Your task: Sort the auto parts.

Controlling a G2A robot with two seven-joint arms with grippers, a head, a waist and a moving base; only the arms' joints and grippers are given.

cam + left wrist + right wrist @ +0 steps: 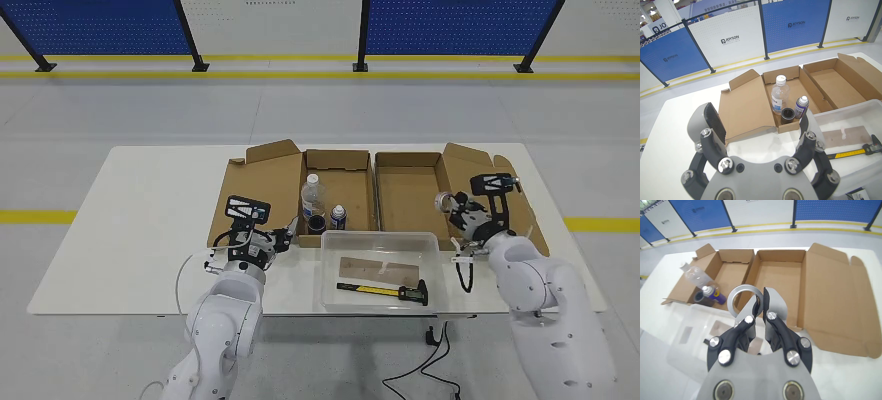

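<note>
Overhead first. Right claw (452,208) over the near right corner of the right-hand cardboard box (405,195), pinched on a metal ring (441,202). Left claw (280,238) high over the surface (150,220), just in front of the left-hand cardboard box (340,160), carrying nothing. Bottle (312,195), spray can (338,216) and black cylinder (317,224) crowded at that box's near end. Clear bin (380,236) between the arms, with caliper (385,291) and brown board (378,270) inside.

Left wrist next. Claw spread wide, pads (714,121) bare. Bottle upright, tall and narrow; cylinder right against its base, whether touching or not impossible to tell; can just beside both. Likely trouble with any reach into that cluster at such a spread: bottle clipped and toppled onto its neighbours.

Right wrist last. Ring gripped by a thin slice of rim only, most of it hanging out to one side of the claw, roughly above the box's near wall. Probable risks: pivoting or slipping in the pinch under a quick swing; landing on the wall or in the bin if let go too early; rolling off on edge if released from high up.
</note>
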